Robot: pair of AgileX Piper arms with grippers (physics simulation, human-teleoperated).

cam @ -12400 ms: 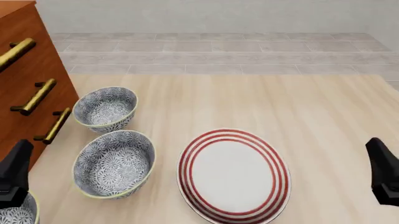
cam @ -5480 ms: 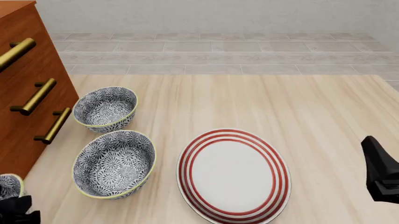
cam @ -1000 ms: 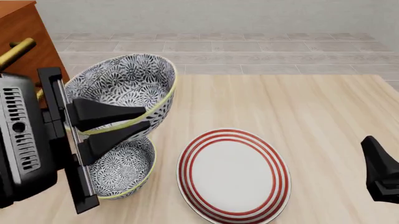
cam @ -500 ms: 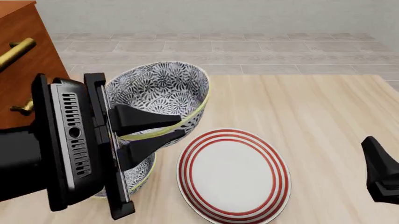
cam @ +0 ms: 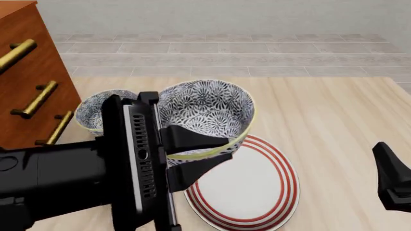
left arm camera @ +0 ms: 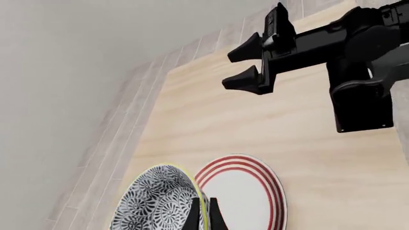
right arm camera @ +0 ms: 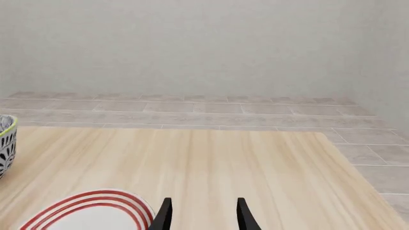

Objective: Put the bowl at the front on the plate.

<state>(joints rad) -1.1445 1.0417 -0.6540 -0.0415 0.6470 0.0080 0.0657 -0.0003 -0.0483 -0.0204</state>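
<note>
Bowl [cam: 207,115] carried over the near-left edge of the plate [cam: 270,192].

The left gripper [cam: 215,149] pinches the bowl's rim, one of its fingers [cam: 192,138] inside the wall and one outside, so the bowl hangs tilted, clear of the surface [cam: 321,115]. Judged: transport nearly done, lowering remains. A matching bowl [cam: 90,113] sits behind by the drawers [cam: 26,72]. The right gripper [right arm camera: 201,215] idles nearby, fingers apart and empty.

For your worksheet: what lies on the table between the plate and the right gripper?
Only bare wooden table. The front view shows nothing between the plate and the right gripper.
</note>
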